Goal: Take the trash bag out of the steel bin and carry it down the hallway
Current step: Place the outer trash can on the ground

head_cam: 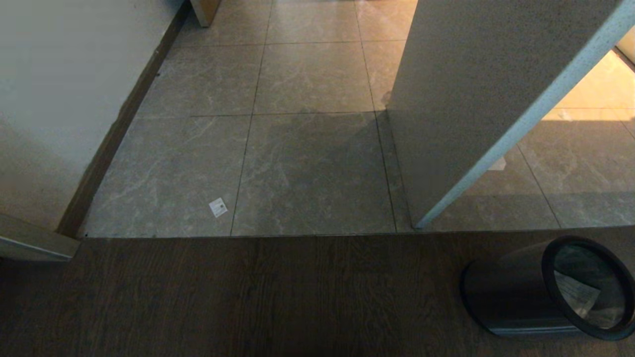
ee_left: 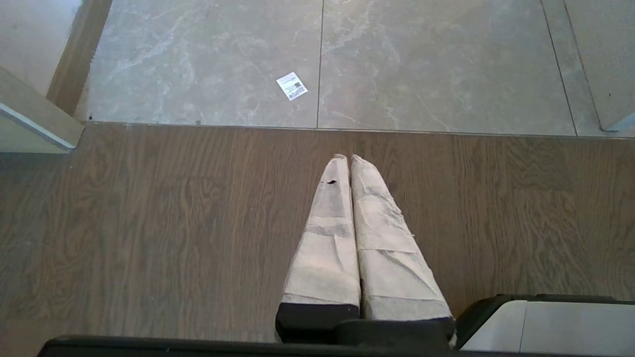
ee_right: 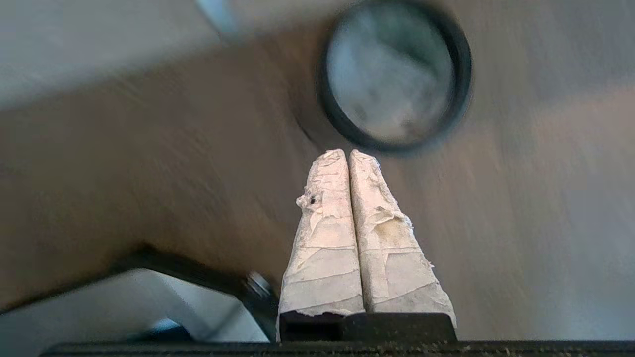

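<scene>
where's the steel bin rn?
In the head view the steel bin stands at the lower right, on the dark wood floor just short of the tile edge and near the foot of the white wall panel.

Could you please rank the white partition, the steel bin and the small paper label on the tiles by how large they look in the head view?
1. White partition, by far the largest.
2. Steel bin, at the lower right on the wood floor; partly cut off by the frame and nearer the camera.
3. Paper label, tiny.
</scene>
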You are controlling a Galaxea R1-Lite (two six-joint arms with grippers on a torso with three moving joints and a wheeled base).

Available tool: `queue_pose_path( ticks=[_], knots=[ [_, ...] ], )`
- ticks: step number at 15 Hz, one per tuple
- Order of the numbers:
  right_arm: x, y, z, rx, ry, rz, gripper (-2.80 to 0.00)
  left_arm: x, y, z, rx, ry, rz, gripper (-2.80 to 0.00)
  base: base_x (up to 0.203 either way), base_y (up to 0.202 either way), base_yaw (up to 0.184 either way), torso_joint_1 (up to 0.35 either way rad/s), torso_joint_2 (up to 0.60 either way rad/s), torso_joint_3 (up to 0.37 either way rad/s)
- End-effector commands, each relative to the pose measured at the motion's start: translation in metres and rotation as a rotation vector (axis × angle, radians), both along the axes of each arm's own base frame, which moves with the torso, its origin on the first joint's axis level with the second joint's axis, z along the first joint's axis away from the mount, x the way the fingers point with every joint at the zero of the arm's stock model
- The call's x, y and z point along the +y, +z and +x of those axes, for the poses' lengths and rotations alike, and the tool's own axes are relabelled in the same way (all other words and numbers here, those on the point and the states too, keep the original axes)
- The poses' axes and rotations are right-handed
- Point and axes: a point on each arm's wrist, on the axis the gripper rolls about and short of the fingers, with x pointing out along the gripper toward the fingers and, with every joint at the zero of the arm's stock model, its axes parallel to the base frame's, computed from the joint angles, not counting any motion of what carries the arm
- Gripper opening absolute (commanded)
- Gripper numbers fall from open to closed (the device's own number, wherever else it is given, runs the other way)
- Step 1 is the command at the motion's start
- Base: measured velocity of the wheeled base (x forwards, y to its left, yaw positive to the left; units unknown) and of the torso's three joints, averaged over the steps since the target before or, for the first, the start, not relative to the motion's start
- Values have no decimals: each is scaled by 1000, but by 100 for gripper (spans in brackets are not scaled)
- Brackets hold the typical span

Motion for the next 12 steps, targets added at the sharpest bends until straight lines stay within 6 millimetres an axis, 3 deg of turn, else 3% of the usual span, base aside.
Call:
queue_pose_path(
  ticks=[1, 5, 6, 12],
  knots=[
    [-1, -22, 61, 259, -30, -3, -280, 0, 0, 0, 0, 0, 0, -280, 0, 0, 0, 0, 0, 0],
    [-6, -71, 115, 326, -14, 93, -280, 0, 0, 0, 0, 1, 0, -280, 0, 0, 0, 0, 0, 0],
    [-11, -80, 128, 352, -22, 126, 0, 0, 0, 0, -1, 0, 0, -280, 0, 0, 0, 0, 0, 0],
    [-56, -131, 199, 347, -90, 219, 0, 0, 0, 0, -1, 1, 0, -280, 0, 0, 0, 0, 0, 0]
  ],
)
